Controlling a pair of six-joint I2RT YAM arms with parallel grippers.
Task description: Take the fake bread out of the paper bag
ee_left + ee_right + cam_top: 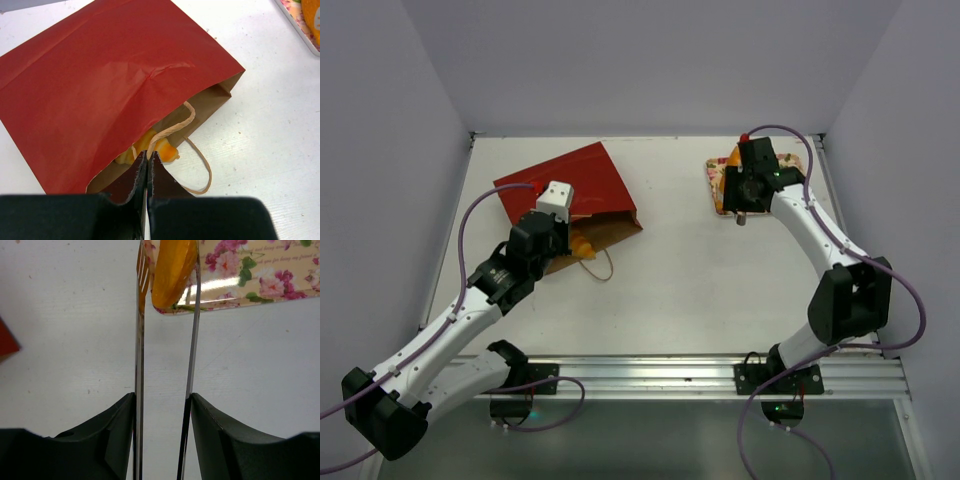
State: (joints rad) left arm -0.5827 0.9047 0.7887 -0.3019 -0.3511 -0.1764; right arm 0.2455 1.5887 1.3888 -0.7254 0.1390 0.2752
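Paper bag (100,85): red outside, brown kraft inside, with thin tan loop handles (197,160); yellow-orange fake bread (150,147) shows at its mouth. Tray (250,275): cream ground patterned with pink flowers and green leaves, carrying a glossy orange bread piece (170,270). Counter (700,270): plain white; right gripper (167,290) metallic silver on black mounts.

A robotics lab test cell: bare white desk (680,270), plain grey walls (380,150), arms bolted to an aluminium rail (650,372).

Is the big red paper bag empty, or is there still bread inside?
Not empty. The flat red paper bag lies on its side, and an orange-yellow fake bread piece shows inside its open brown mouth.
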